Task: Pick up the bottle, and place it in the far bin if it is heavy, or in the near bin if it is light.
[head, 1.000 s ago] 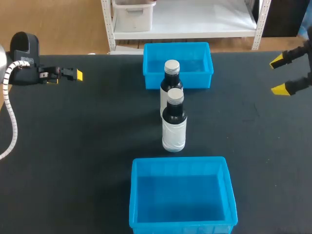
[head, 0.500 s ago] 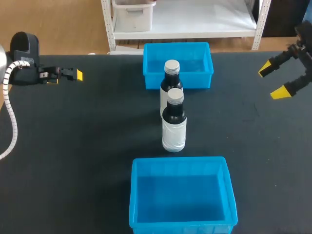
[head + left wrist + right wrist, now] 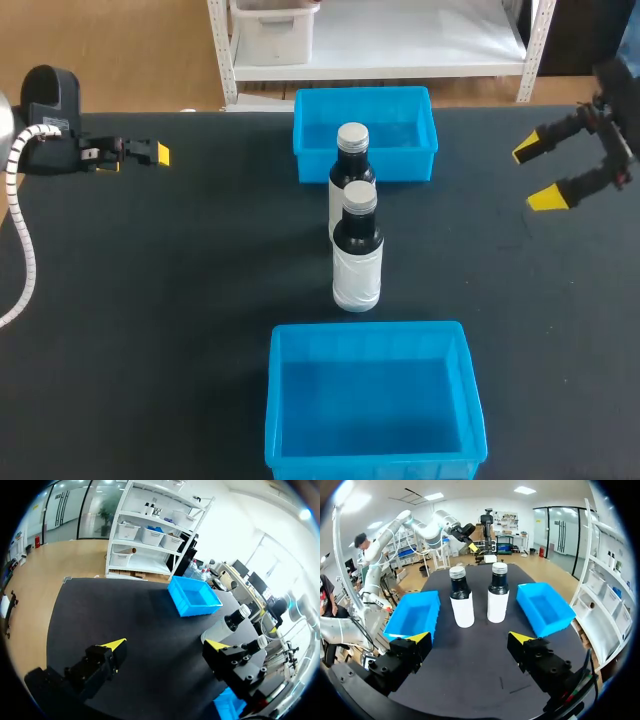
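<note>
Over at the table's right side the right gripper (image 3: 538,173) hangs with its fingers spread wide, holding nothing. The left gripper (image 3: 165,644), likewise apart and empty, sits far left. Two bottles (image 3: 357,265) stand upright between the far bin (image 3: 365,95) and the near bin (image 3: 370,330).

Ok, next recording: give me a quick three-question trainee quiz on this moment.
1. True or false: the far bin and the near bin both hold nothing.
2. How many bottles stand on the table between them? A one, B two, C three.
3. Fill in: the right gripper is ___, with nothing between its fingers.
Key: 1 true; 2 B; 3 open.
</note>
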### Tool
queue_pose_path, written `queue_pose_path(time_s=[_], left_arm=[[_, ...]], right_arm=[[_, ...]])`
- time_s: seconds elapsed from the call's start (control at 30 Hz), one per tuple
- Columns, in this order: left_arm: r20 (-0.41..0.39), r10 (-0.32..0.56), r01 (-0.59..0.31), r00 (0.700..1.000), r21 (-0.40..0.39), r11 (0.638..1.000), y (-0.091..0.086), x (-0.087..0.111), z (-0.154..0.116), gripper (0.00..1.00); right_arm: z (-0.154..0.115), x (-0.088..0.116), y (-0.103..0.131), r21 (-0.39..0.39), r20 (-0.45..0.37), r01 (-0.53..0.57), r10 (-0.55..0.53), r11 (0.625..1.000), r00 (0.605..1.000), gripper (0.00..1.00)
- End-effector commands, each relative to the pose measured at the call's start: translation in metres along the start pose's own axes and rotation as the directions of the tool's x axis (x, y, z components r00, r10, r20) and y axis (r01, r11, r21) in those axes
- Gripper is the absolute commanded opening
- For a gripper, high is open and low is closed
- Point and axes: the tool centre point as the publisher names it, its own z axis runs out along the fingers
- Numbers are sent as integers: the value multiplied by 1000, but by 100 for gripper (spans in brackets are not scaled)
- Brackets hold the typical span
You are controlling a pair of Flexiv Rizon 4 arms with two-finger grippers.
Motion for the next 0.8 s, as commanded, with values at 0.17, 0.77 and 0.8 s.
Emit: queue_pose_path(time_s=[0.17,0.77,0.8], left_arm=[[0,0,0,1000,0,1000,0,0,0,100],[0,0,0,1000,0,1000,0,0,0,100],[0,0,0,1000,0,1000,0,0,0,100]], right_arm=[[12,-4,14,200,-47,39,-30,979,998,100],[48,-25,27,153,-123,83,-64,985,990,100],[50,-25,28,148,-125,86,-67,985,990,100]])
